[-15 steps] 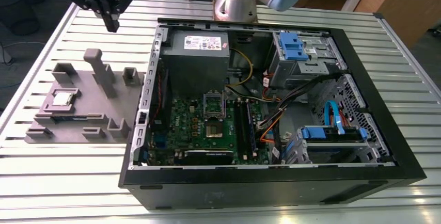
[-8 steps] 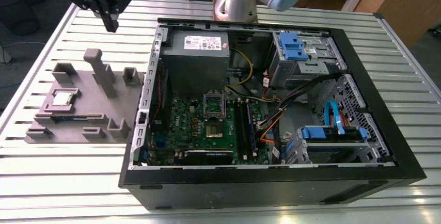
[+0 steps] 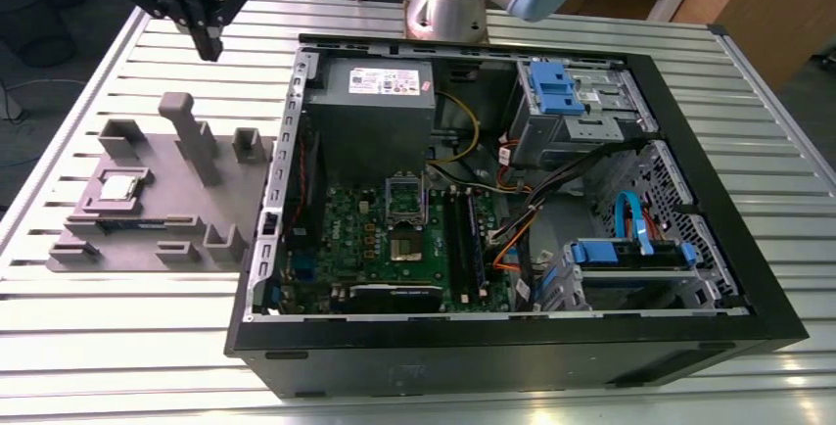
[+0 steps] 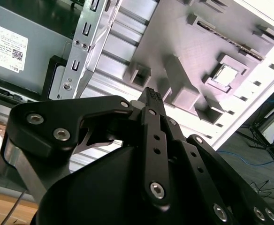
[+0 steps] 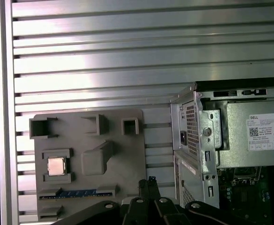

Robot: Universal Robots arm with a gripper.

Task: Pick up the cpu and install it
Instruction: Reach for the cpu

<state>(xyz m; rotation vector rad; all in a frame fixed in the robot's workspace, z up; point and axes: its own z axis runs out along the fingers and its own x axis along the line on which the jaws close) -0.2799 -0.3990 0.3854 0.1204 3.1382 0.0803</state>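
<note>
Hand (image 5: 147, 181) of mine hangs pressed together, empty, near grey fixture (image 5: 123, 159) w/ cpu (image 5: 56, 166) seated; white label (image 5: 267, 131) on PSU (image 5: 256, 154).

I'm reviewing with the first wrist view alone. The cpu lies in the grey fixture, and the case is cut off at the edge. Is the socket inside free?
Observer: Yes. In the exterior view the socket on the board shows a dark centre with no chip in it.
Operator: How does the gripper stand to the fixture? I see just the fingers' tips.
Observer: In the exterior view the gripper hangs clear of the fixture and apart from the cpu. It is to the exterior view's left of the case, with its fingers together and nothing between them.
</note>
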